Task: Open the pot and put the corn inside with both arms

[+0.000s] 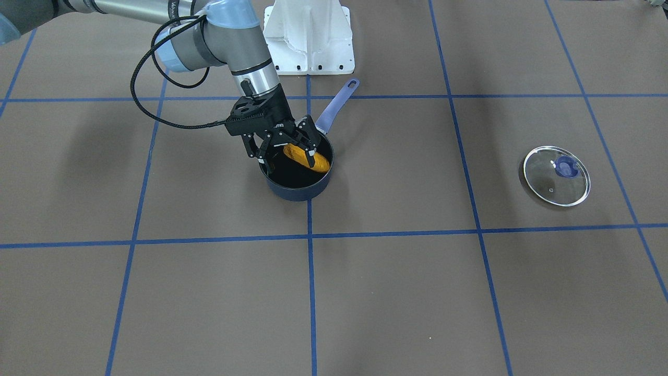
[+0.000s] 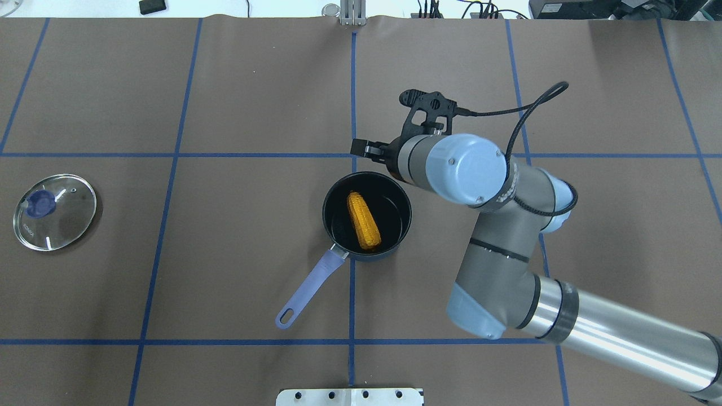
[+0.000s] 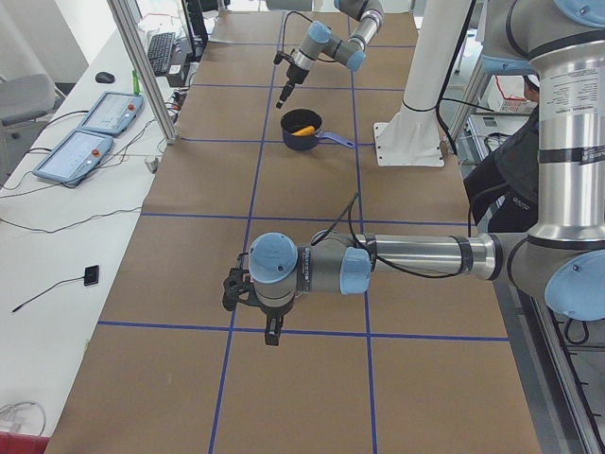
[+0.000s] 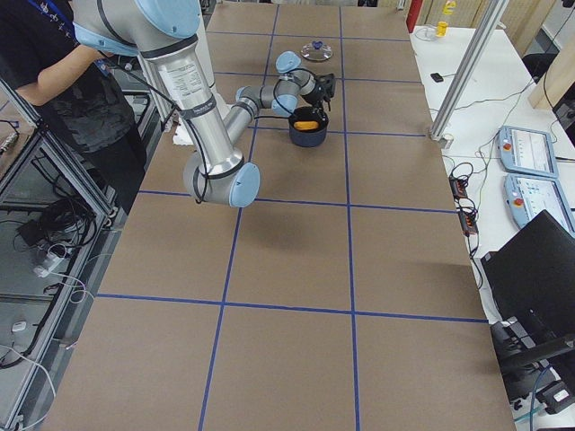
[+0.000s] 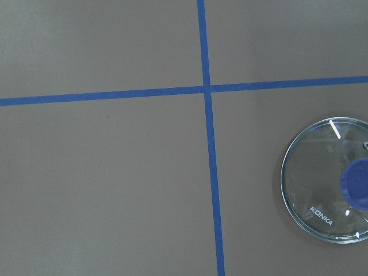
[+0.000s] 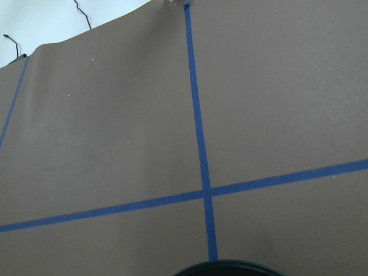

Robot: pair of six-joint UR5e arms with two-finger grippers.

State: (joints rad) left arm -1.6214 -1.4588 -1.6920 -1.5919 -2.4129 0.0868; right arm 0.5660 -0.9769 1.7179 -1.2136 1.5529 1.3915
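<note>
The corn lies inside the dark blue pot, slanted across its bottom; it also shows in the front view. The pot has no lid on it, and its purple handle points toward the robot's base. My right gripper is open just above the pot's rim, jaws spread, holding nothing. The glass lid with a blue knob lies flat on the table far to the robot's left. My left gripper shows only in the left side view, open and holding nothing.
The white base mount stands behind the pot's handle. The left wrist view shows the lid at its right edge, on brown table with blue tape lines. The pot's rim peeks in at the bottom of the right wrist view.
</note>
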